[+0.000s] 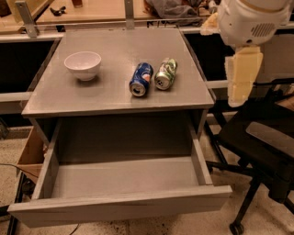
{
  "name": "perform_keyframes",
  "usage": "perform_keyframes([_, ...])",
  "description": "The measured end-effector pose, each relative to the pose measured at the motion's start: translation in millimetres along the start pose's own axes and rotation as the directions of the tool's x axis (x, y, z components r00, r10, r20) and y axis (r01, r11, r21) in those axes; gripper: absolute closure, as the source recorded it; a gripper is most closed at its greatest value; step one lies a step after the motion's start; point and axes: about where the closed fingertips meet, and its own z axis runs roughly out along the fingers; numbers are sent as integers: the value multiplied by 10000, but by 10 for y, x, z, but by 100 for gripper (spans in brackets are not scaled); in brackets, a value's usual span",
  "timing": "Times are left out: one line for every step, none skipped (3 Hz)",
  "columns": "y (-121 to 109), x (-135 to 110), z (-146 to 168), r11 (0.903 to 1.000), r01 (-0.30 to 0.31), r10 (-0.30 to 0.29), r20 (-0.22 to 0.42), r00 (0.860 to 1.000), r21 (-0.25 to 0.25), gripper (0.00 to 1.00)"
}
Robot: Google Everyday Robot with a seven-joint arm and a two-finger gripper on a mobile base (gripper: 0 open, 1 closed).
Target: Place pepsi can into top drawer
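Note:
The pepsi can (141,79), blue with a silver end, lies on its side on the grey cabinet top (110,50), right of the middle. A green-and-silver can (166,73) lies on its side just to its right. The top drawer (124,183) is pulled wide open toward me, with nothing in it. My gripper (240,92) hangs off the cabinet's right edge, above and to the right of both cans, apart from them and holding nothing I can see.
A white bowl (83,64) stands on the cabinet top at the left. A black office chair (262,147) stands close to the right of the drawer. A cardboard box (32,151) sits on the floor at the left. A wooden table (92,11) is behind.

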Motion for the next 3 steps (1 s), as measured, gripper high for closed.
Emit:
perform_keyframes([-225,-381,140,9613,2751,-2745,-392,9608,114,0])
perform_keyframes([-269,-586,253,8845,4663,-4665,-522,8830,-174,0])
perform_keyframes([-327,-893,326,7648,6410,-6437,-365,7644,-639,0])
